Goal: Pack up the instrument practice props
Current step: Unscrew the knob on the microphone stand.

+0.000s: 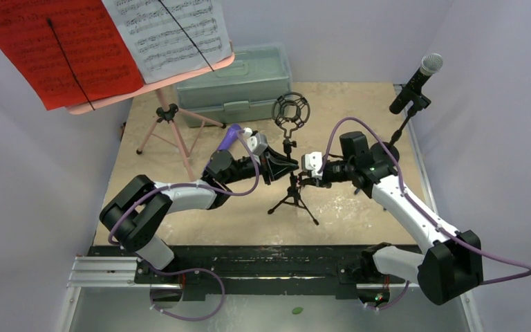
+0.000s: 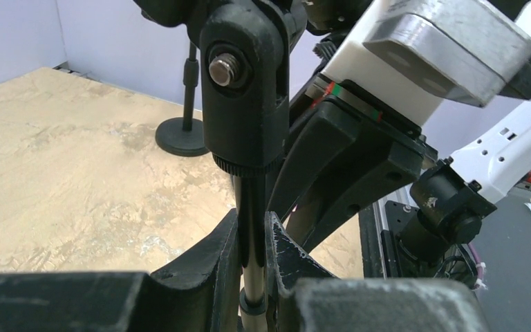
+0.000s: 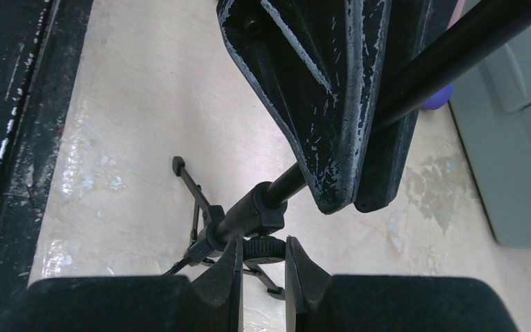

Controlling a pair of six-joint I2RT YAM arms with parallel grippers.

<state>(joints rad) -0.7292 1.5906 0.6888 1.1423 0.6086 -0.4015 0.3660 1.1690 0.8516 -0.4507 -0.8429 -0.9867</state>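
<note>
Small black metal tripod mic stand with ring mount (image 1: 289, 146), frame centre, stands upright. Left gripper (image 2: 252, 232) is clamped on its vertical shaft. Right gripper (image 3: 259, 259), equally near, straddles the lower collar; grip cannot be determined.

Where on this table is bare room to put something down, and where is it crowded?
Free: the back patch between the grey case and the microphone on its stand; the near strip between the small tripod and the black rail. Crowded: the centre, where the left end effector and right end effector meet at that tripod.
</note>
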